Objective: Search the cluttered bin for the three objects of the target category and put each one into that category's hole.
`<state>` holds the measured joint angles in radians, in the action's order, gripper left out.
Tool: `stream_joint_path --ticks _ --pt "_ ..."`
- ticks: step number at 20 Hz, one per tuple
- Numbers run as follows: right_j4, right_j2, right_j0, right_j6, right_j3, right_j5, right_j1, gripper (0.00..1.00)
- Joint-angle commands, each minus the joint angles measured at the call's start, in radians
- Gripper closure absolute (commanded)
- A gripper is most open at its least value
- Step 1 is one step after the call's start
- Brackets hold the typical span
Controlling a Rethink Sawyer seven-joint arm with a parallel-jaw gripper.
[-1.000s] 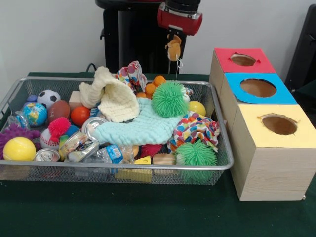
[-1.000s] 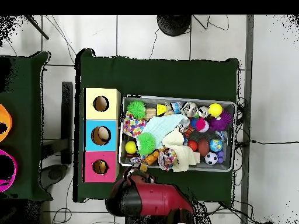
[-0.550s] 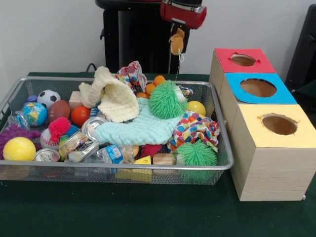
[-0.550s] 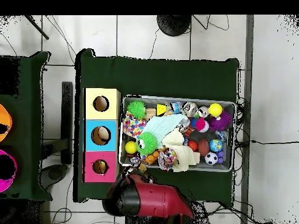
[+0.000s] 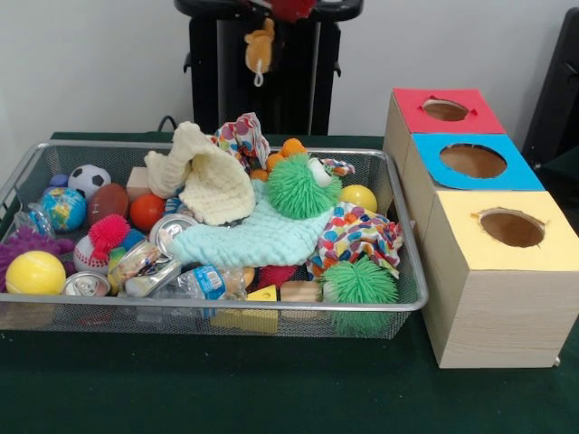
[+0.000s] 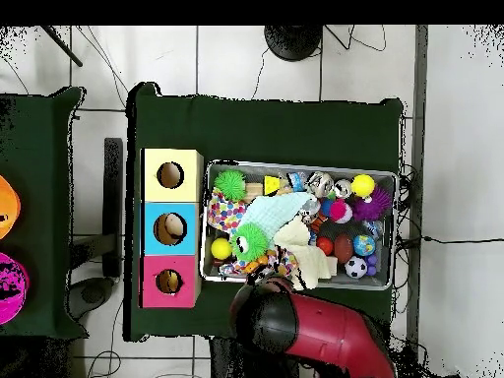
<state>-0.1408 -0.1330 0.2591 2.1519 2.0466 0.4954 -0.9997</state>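
The gripper [image 5: 291, 7] shows only as a red sliver at the top edge of the front view, above the far side of the wire bin [image 5: 398, 303]. A small orange-tan plush toy [image 5: 260, 51] hangs just below it with a short white string dangling from its underside. The toy is clear of everything in the bin. How the fingers stand cannot be told, nor how the toy is held.

In the overhead view the red arm [image 6: 315, 335] covers the bin's edge nearest the robot's base, and the toy is hidden under it.

Three boxes stand in a row just beside one short end of the bin, well apart from the hanging toy: a red-topped box [image 5: 445, 113], a blue-topped box [image 5: 475, 163] and a yellow-topped box [image 5: 507, 231], each with a round hole in its top.

Inside the bin a spiky green ball [image 5: 303, 185] rests on a mint cloth [image 5: 253, 237] near the middle, with a cream cloth [image 5: 210, 176] beside it. A second spiky green ball [image 5: 359, 285] lies in the corner nearest the yellow-topped box.
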Motion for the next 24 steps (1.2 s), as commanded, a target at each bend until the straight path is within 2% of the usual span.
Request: stream_joint_path --ticks 1,4,6,10,13,15,21,24 --pt "-0.092 0.111 0.093 -0.186 -0.143 0.005 -0.041 1.0" --pt "-0.103 0.171 0.157 -0.231 -0.142 -0.014 -0.044 1.0" --pt "-0.103 0.197 0.182 -0.248 -0.153 0.031 -0.051 1.0" --pt "-0.108 0.212 0.183 -0.23 -0.169 0.126 -0.084 1.0" --pt "-0.101 0.218 0.176 -0.192 -0.171 0.163 -0.078 1.0" --pt "-0.075 0.189 0.159 -0.12 -0.142 0.222 -0.066 1.0" --pt "-0.06 0.152 0.107 -0.007 -0.067 0.186 -0.074 1.0" --pt "-0.051 0.14 0.077 0.046 -0.024 0.128 -0.067 1.0"
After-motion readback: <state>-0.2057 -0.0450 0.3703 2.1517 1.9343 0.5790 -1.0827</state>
